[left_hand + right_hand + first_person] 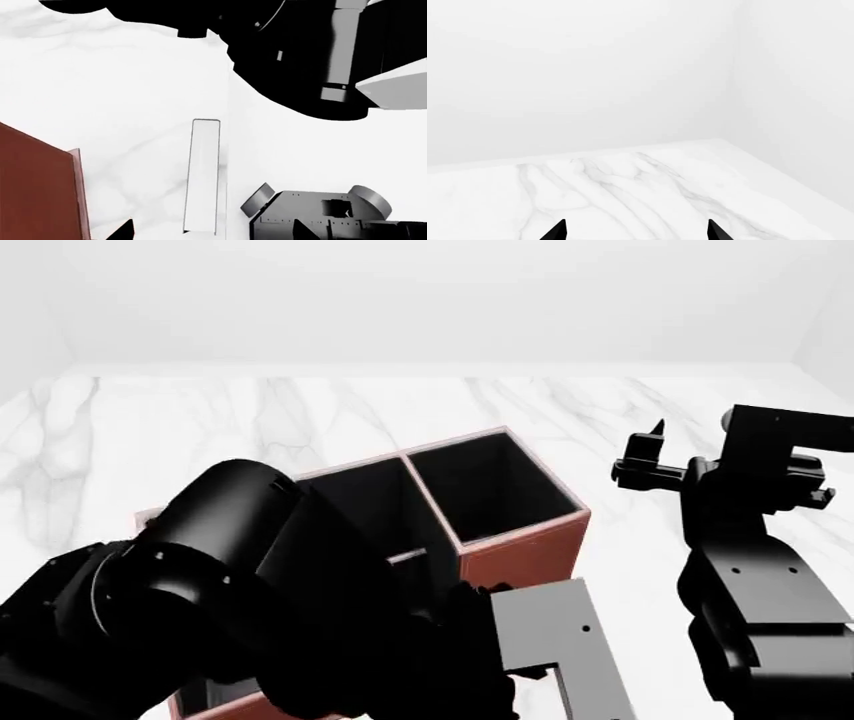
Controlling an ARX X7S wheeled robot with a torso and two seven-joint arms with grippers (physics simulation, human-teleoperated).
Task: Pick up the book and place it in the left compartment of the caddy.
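Note:
In the left wrist view the book (205, 175) shows as a long white strip of page edges with thin dark cover lines, close to the table's edge (227, 150). My left gripper (212, 233) is open, its two black fingertips wide apart on either side of the book and not touching it. The reddish-brown caddy (33, 185) stands beside the book. In the head view my left arm (227, 570) covers most of the caddy (521, 550), and the left compartment is hidden. My right gripper (635, 233) is open and empty, held up to the right of the caddy (650, 455).
The white marble table (267, 410) stretches back to a white wall. Two black-lined caddy compartments (487, 485) show at the back. Beyond the table's edge, the robot's grey base (320, 215) and black body (313, 55) are close to the book.

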